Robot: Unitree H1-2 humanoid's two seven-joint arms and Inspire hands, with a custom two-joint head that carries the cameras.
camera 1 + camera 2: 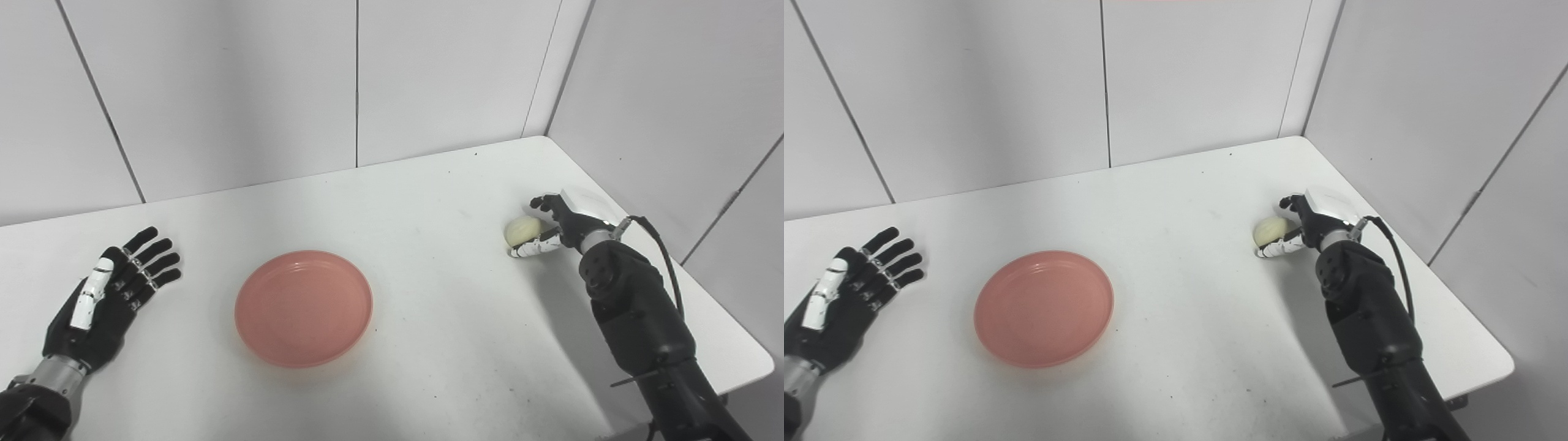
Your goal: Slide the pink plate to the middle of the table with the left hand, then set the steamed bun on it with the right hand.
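The pink plate [304, 307] lies empty on the white table [429, 202], left of the middle. My left hand [113, 293] rests open and flat on the table, left of the plate and apart from it. The pale steamed bun [522, 230] sits near the table's right edge. My right hand [554, 229] is around the bun from the right, fingers open beyond it and thumb on the near side, not yet closed on it at table level. The bun [1270, 231] and the right hand [1304, 226] also show in the right eye view.
White wall panels stand behind and to the right of the table. The table's right edge [692, 269] runs close under my right forearm. A black cable [664, 251] loops off the right wrist.
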